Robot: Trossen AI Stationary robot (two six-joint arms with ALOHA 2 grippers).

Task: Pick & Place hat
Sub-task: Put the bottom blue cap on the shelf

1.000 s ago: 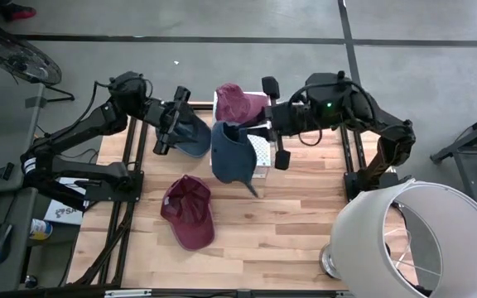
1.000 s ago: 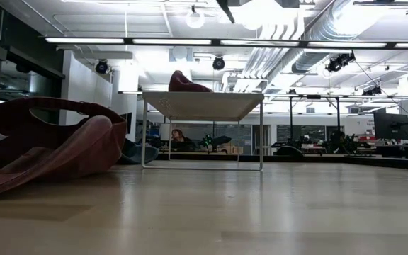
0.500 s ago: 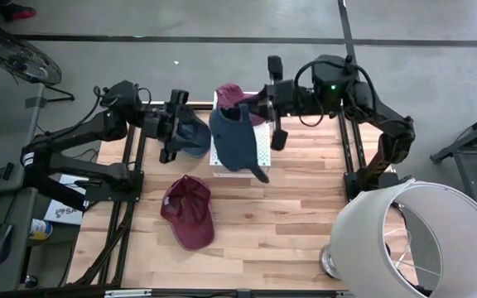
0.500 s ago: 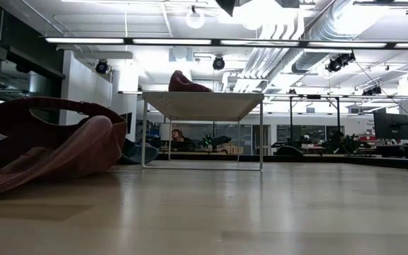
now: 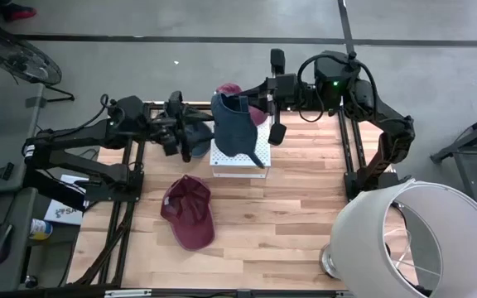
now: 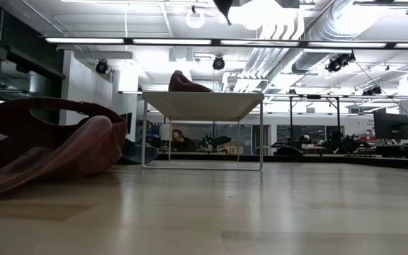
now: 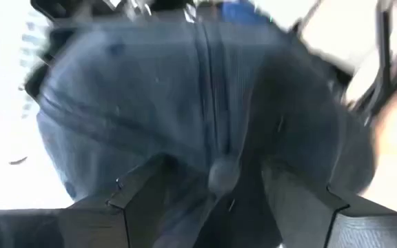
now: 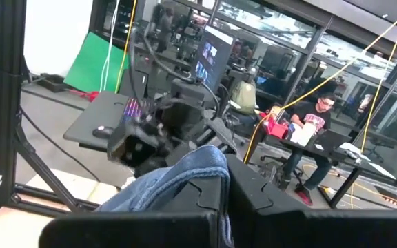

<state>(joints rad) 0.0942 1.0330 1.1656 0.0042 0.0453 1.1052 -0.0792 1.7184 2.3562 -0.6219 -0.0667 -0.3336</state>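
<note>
Right fingers [image 5: 253, 103] gripping one of four hats [image 5: 236, 126]

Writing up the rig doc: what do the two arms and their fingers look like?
Both arms are black, jointed, with looping black cables. The right arm shows a small green light near its wrist. The left gripper has flat, angular dark fingers; the right gripper's look alike.

1. Blue denim-like cloth cap [image 5: 237, 132]: matt woven fabric with stitched seams.
2. Maroon cloth cap [image 5: 190, 211]: soft, matt.
3. Light wooden plank table top [image 5: 288, 215]: smooth, slight sheen.
4. White perforated stand [image 5: 259, 149]: matt, metal-looking.
</note>
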